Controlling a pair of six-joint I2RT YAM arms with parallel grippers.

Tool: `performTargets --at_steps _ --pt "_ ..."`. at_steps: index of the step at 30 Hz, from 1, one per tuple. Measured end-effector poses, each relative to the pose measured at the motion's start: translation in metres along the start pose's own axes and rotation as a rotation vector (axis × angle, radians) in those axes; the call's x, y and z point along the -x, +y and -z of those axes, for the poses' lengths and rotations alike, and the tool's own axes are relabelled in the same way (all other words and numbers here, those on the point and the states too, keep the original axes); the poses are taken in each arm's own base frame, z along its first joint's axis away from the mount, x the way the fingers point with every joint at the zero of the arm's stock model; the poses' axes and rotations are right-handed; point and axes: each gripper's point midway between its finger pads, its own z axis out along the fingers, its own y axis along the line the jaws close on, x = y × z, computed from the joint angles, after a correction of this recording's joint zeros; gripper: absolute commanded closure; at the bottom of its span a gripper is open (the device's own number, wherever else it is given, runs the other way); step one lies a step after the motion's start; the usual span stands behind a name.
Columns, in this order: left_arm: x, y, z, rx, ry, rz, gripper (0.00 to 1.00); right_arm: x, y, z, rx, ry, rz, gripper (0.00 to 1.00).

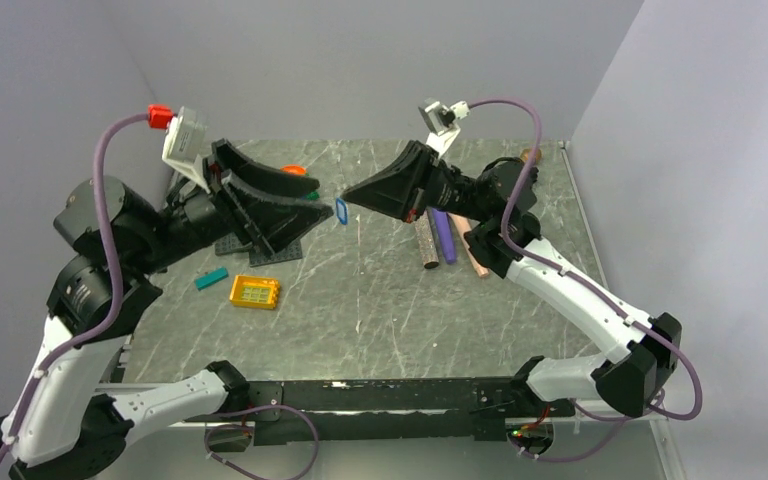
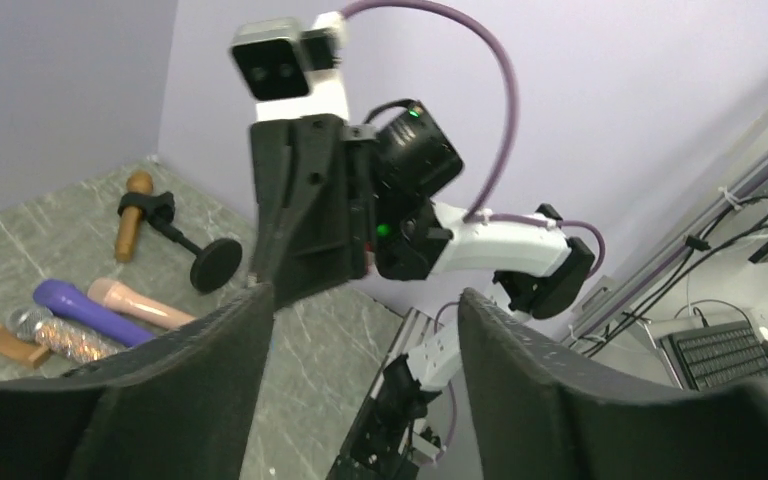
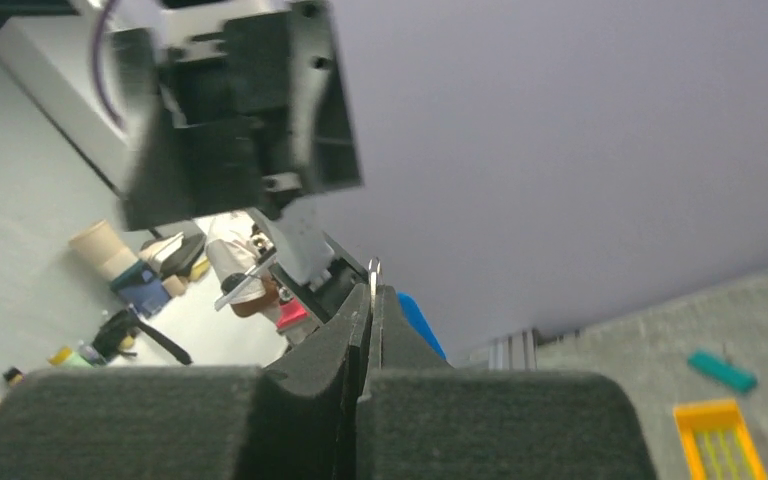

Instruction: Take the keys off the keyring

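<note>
no freed key shows: left fingers (image 2: 190,390) gape empty, right fingers (image 3: 310,395) pinch a metal sliver (image 3: 372,268) beside the keyring (image 1: 341,209).

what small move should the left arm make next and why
Probably ease the open left gripper toward the keyring and close on whatever hangs from it. The right gripper is shut and seems to pinch that blue loop at its tip, while the left one holds nothing and stands apart from it. No key shows clearly, so aim by the loop.
</note>
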Motion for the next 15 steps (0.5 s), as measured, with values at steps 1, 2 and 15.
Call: performTargets --at_steps 1,2,15 --pt "-0.005 0.0 0.005 0.002 0.006 0.005 0.24 -0.006 -0.009 0.005 -0.027 0.011 -0.026 1.0" --pt "-0.009 0.0 0.009 0.005 0.013 0.01 0.23 -0.014 -0.021 0.012 -0.065 0.032 -0.064 1.0" --pt "-0.078 0.034 0.045 0.165 0.223 0.064 0.24 -0.086 -0.094 0.064 -0.462 0.258 -0.414 1.0"
